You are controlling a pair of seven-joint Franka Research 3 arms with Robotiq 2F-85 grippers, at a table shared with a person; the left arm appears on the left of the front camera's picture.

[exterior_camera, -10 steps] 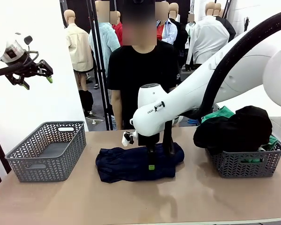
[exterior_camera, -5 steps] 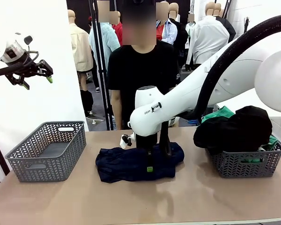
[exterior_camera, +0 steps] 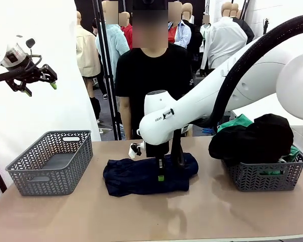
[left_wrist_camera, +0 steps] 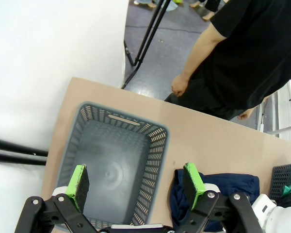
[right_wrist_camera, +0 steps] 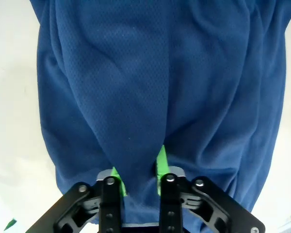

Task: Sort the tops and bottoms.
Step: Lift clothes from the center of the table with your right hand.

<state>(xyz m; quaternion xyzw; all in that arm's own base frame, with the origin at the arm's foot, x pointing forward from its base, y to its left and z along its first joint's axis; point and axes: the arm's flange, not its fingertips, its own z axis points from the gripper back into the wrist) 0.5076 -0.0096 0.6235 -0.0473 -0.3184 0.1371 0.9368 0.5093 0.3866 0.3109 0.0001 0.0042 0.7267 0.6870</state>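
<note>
Right fingers have pinched in on a fold of the navy mesh garment, green pads pressed into the cloth from both sides with a ridge bunched up between them; fabric is a fine perforated knit, soft, creased in long folds. From the front the right fingers stand upright on the middle of the navy garment, which lies crumpled flat in the middle of the table. Left fingers spread wide with nothing between them, black linkage with bright green pads, held high above the left basket; in the front view the left gripper hangs well above and left of the navy garment. Left basket is grey plastic lattice, rectangular, slot handle. Right of the navy garment, a matching right basket is heaped with black cloth, with the bright green bottoms poking out at the heap's top left. A person in a black tee stands behind the navy garment, at the table's far edge.
</note>
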